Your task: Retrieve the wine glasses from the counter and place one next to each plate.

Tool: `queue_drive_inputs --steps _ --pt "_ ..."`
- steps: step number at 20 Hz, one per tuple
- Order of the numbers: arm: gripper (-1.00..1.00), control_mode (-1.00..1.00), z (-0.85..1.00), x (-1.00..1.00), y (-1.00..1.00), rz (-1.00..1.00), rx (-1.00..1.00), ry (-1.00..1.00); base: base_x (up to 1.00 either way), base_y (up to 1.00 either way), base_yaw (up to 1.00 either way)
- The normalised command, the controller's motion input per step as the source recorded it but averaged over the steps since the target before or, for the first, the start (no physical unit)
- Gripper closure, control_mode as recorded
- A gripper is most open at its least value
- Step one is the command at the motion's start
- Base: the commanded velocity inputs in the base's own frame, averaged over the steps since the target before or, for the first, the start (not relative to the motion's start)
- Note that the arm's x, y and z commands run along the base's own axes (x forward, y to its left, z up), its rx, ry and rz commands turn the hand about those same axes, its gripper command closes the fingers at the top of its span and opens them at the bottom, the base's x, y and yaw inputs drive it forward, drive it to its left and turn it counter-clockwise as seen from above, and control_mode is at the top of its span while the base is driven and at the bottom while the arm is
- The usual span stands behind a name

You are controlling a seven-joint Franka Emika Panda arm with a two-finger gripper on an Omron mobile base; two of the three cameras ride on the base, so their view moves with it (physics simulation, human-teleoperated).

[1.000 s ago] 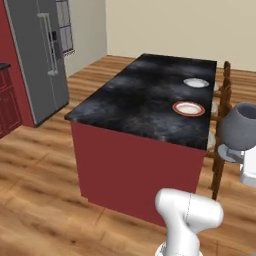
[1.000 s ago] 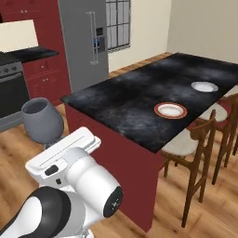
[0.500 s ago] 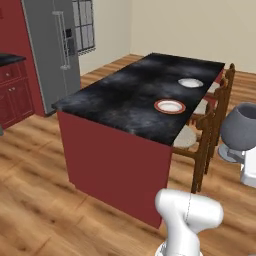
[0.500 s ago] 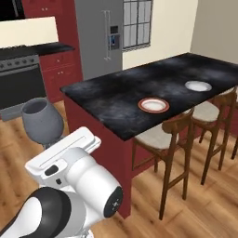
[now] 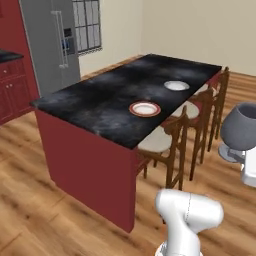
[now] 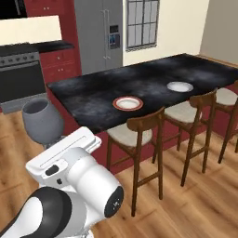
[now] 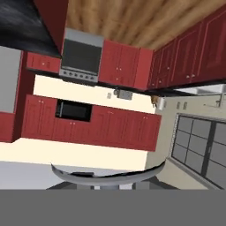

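On island (image 5: 100, 102) — rimmed plate (image 5: 144, 108), white plate (image 5: 176, 85), well apart; beside the chairs (image 6: 144, 139), gripper clamped on one wine glass (image 6: 42, 122) — upright.

Black-topped red island (image 5: 100, 107) (two plates: orange-rimmed (image 5: 145, 108), plain white (image 5: 176, 85))

A home kitchen: red cabinets (image 7: 119, 70), steel fridge (image 5: 52, 45), oven (image 6: 21, 76), island (image 5: 125, 100) with chairs (image 6: 139, 153).
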Motion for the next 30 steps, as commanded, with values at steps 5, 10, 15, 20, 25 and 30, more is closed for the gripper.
queue_drive_inputs --steps 5,10,15,20,25,30 --pt "1.0 1.0 0.0 0.0 0.0 0.0 0.0 0.0 0.15 -1.0 0.35" --pt "1.0 1.0 0.0 0.0 0.0 0.0 0.0 0.0 0.3 -0.99 0.5" --pt "1.0 1.0 0.0 0.0 0.0 0.0 0.0 0.0 0.25 -0.83 0.64" --pt "1.0 1.0 0.0 0.0 0.0 0.0 0.0 0.0 0.05 -1.0 0.57" --pt "1.0 1.0 0.0 0.0 0.0 0.0 0.0 0.0 0.0 -0.99 0.51" --pt "1.0 1.0 0.0 0.0 0.0 0.0 0.0 0.0 0.34 -0.91 0.13"
